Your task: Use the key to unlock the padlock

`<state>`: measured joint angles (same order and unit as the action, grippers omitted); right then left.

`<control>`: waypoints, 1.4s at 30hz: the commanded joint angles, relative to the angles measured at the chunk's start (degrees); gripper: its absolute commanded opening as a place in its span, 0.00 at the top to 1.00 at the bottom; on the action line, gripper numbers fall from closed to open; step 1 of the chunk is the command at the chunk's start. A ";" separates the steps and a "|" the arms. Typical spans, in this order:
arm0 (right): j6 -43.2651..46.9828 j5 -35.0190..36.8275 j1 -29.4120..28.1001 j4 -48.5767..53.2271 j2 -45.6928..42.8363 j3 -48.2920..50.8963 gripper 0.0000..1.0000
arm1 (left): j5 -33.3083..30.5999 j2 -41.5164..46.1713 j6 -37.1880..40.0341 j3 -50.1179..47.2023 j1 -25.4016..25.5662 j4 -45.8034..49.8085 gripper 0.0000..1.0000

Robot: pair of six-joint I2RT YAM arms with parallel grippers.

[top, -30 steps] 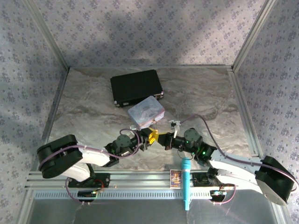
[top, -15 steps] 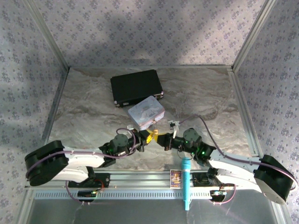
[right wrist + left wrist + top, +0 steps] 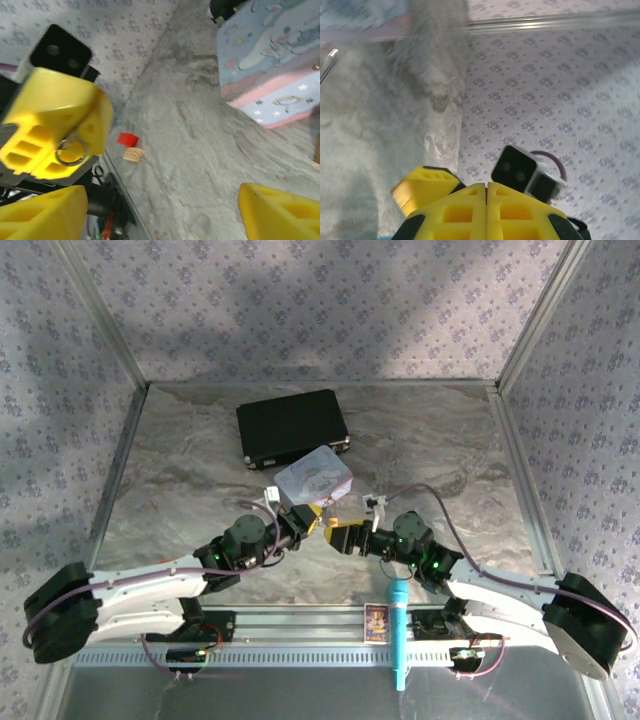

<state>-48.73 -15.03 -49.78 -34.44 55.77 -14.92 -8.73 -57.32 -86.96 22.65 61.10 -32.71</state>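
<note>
Handover height is how I read this: both arms hold their tips face to face above the bench (image 3: 180, 490), near the middle of its near edge and just on my side of the pastel tin (image 3: 313, 478).

My left pincer (image 3: 486, 187) is pressed fully shut, its two yellow fingers meeting along one seam. From the right wrist camera, a thin metal ring on a short stem pokes out of that seam. That is the key (image 3: 70, 149), pinched so the ring hangs free below the fingers. I judge the grip is meant to keep so slight a thing off the bench, where it would be hard to pick up.

My right pincer (image 3: 162, 196) stands wide open with nothing between its fingers. It is squared up to the left one, close but not touching. Held like that, it looks free to go for the other half of the job.

That other half is the padlock, and I cannot place it for certain. A small brown speck (image 3: 317, 150) at the border of the right wrist view, just beside the tin's near corner, may be it, but the frame cuts it off.

A red block (image 3: 127, 139) and a tan block (image 3: 132, 155) lie touching at the foot of the wall beyond the left pincer, well out of the way. A black case (image 3: 292, 427) sits behind the tin toward the bench's far edge.
</note>
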 commanded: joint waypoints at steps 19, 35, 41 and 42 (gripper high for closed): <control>-1.79 -7.02 -2.29 -20.31 9.27 -11.01 0.49 | -0.05 6.90 11.96 3.49 -2.38 1.29 1.00; -0.06 -3.47 -1.97 -19.22 8.38 -10.10 0.84 | 1.82 5.98 9.71 3.86 -2.39 0.19 1.00; 0.60 -3.08 -2.18 -18.37 8.10 -10.14 1.00 | 1.96 5.32 8.82 3.40 -2.35 0.37 1.00; 0.80 -3.06 -2.25 -17.48 7.81 -10.06 1.00 | 1.76 5.53 8.74 3.35 -2.47 0.88 1.00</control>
<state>-49.50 -18.76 -51.64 -51.64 65.01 -24.27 -8.80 -51.66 -77.28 25.47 58.48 -31.24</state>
